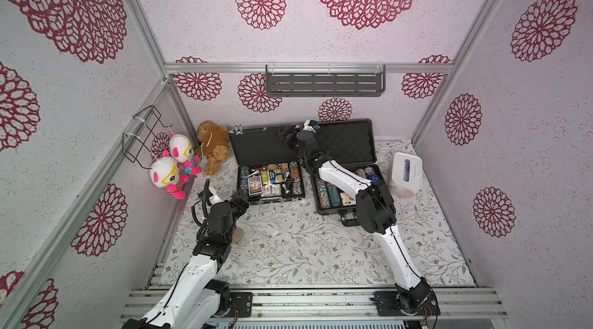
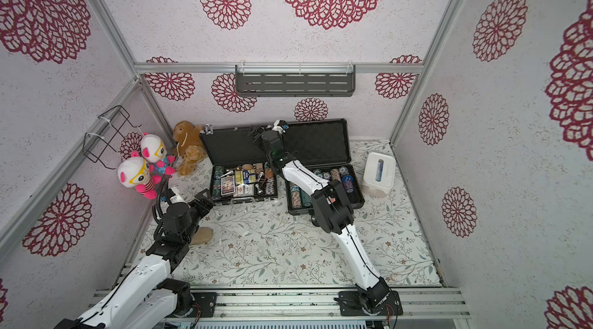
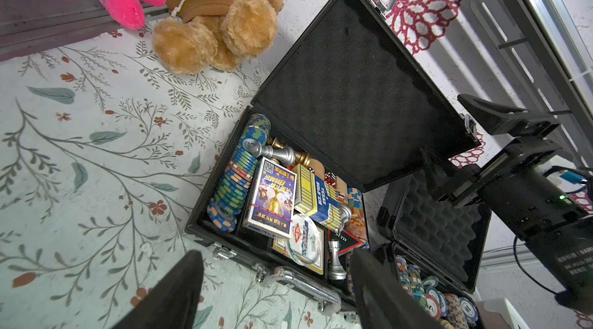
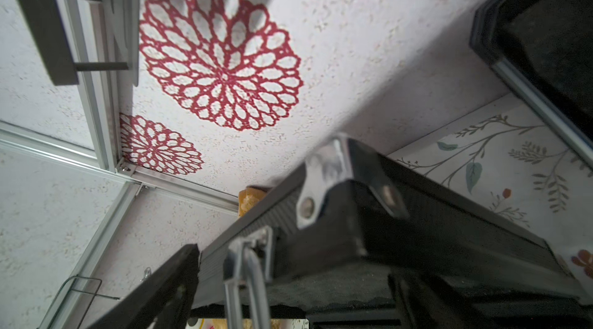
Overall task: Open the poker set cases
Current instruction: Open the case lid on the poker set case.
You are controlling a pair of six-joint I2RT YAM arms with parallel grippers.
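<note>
Poker set cases [image 1: 260,147] stood open. Unlike top views, right wrist view showed right gripper [image 4: 293,266] splayed astride a lid [image 4: 449,231]; left gripper [image 3: 277,255] gaped empty.

Passage is free over the worktop [image 1: 288,247] from its centre to 6 o'clock. At 12 o'clock, 2 open cases stand with lids up against the wall: the slim black case [image 1: 263,146] and the dark-grey case [image 1: 349,144]. The right arm [image 1: 340,180] fills the gap between them. A tissue box [image 1: 398,180] blocks 2 o'clock, and plush toys [image 1: 211,147] block 10 o'clock.
</note>
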